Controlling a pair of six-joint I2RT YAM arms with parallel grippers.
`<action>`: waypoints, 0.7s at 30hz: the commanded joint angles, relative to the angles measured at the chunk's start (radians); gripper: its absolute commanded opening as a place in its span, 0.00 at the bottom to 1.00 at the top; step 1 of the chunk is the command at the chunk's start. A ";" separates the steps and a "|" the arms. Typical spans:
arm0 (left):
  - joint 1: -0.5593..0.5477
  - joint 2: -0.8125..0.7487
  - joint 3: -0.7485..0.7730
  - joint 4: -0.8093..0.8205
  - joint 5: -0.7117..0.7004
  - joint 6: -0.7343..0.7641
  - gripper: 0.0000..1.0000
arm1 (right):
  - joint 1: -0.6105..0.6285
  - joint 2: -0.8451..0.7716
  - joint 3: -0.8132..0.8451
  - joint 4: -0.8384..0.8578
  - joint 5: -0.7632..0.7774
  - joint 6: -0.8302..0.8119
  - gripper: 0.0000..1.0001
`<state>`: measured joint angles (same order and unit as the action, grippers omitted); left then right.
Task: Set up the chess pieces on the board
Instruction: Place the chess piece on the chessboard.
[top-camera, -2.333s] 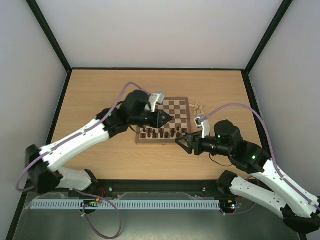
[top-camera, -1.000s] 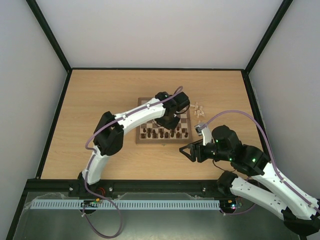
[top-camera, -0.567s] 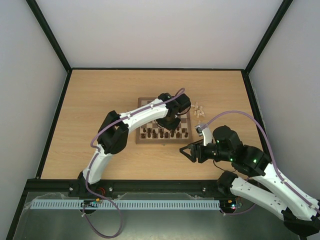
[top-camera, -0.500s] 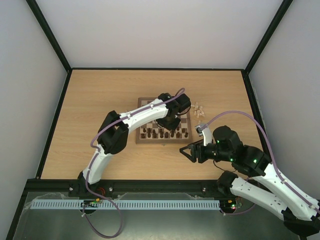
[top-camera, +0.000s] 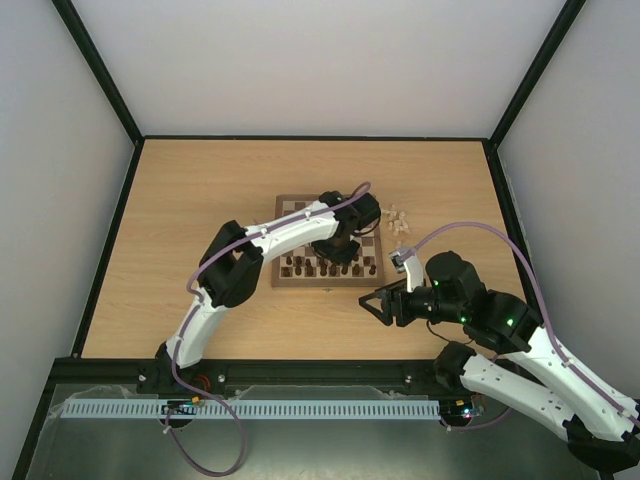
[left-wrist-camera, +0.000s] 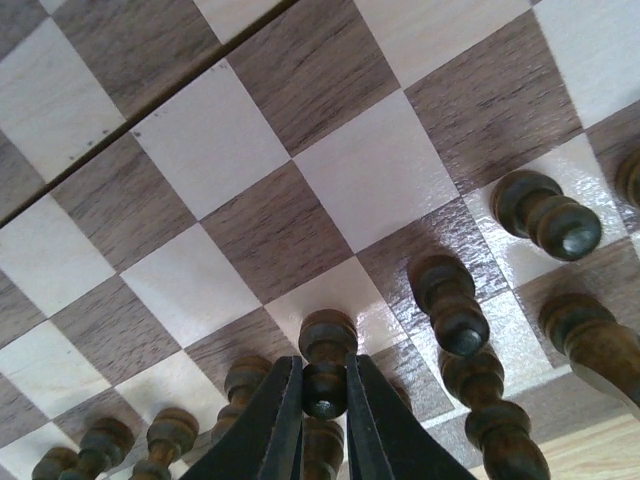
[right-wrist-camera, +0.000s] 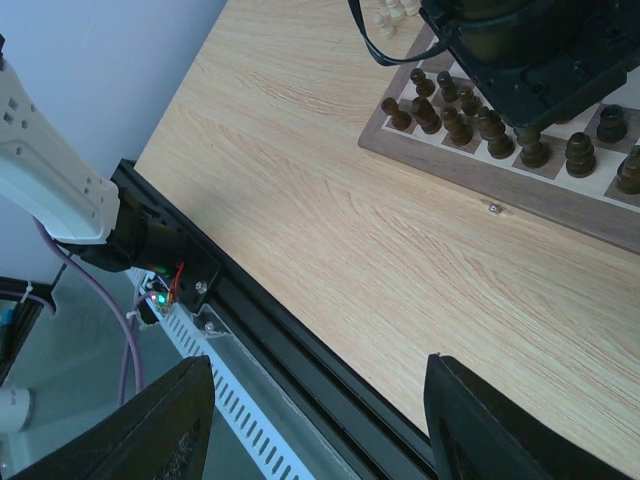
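The board (top-camera: 290, 210) lies mid-table, with dark chess pieces (top-camera: 310, 266) lined along its near two rows. My left gripper (top-camera: 345, 252) reaches over the board's near right part. In the left wrist view it (left-wrist-camera: 324, 400) is shut on the round head of a dark pawn (left-wrist-camera: 327, 338), whose base sits on a cream square of the board (left-wrist-camera: 220, 140); other dark pieces (left-wrist-camera: 545, 212) stand around it. Pale chess pieces (top-camera: 398, 220) cluster on the table right of the board. My right gripper (top-camera: 372, 303) hangs open and empty over bare table in front of the board; in the right wrist view it (right-wrist-camera: 318, 400) is over the table's near edge.
A black rail and a white slotted cable channel (right-wrist-camera: 230, 410) run along the table's near edge. The board's brown frame (right-wrist-camera: 470, 180) carries a small metal latch (right-wrist-camera: 495, 208). The left arm's wrist (right-wrist-camera: 520, 50) blocks part of the board in the right wrist view.
The left arm swung across to the board's near right part and settled a little lower. The right arm drew back from the board's edge, then stayed still.
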<state>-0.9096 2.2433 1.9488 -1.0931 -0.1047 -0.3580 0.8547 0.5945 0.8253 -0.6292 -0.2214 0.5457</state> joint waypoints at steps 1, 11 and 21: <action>0.001 0.026 -0.015 0.004 0.005 0.014 0.05 | -0.006 -0.008 -0.002 -0.020 -0.014 -0.012 0.58; 0.001 0.036 -0.018 0.013 0.016 0.021 0.08 | -0.005 -0.009 -0.001 -0.020 -0.015 -0.014 0.58; -0.004 0.013 -0.015 0.000 0.008 0.016 0.21 | -0.005 -0.006 -0.002 -0.014 -0.022 -0.015 0.59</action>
<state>-0.9096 2.2578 1.9430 -1.0744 -0.1005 -0.3458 0.8547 0.5945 0.8253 -0.6292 -0.2279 0.5442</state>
